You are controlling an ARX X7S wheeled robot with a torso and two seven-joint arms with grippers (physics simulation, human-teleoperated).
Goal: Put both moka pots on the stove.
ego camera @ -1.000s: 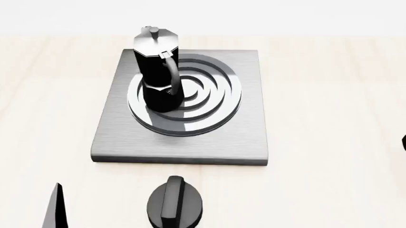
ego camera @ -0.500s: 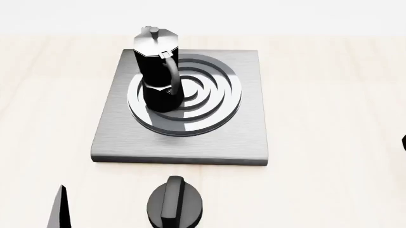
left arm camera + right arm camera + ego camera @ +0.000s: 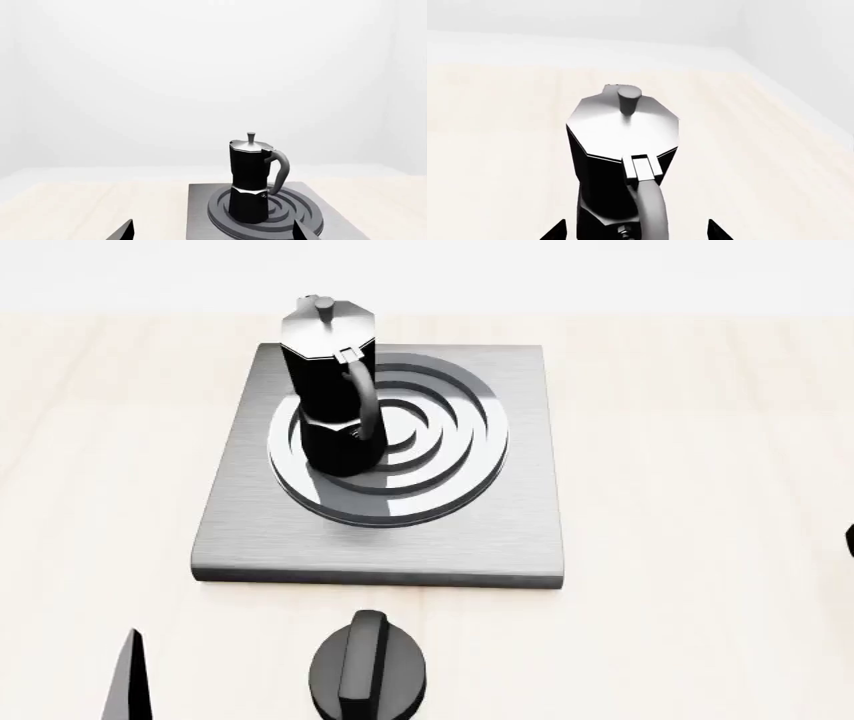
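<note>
One black moka pot (image 3: 331,390) stands upright on the left part of the ring burner of the grey stove (image 3: 521,530), its handle toward me. It also shows in the left wrist view, the moka pot (image 3: 251,182) on the stove (image 3: 200,210). My left gripper (image 3: 213,235) is open and empty, well short of the stove. One of its fingers (image 3: 130,685) shows at the bottom left. The second moka pot (image 3: 624,160) stands on the bare wooden tabletop, handle toward the camera. My right gripper (image 3: 637,233) is open, a fingertip on each side of that pot, apart from it.
A short black round knob (image 3: 367,672) lies on the tabletop (image 3: 694,440) just in front of the stove. A dark sliver (image 3: 850,538) cuts the head view's right edge; I cannot tell what it is. A white wall rises behind the table.
The left gripper's finger has slipped slightly down and right at the bottom of the head view. The pot on the stove has not moved.
</note>
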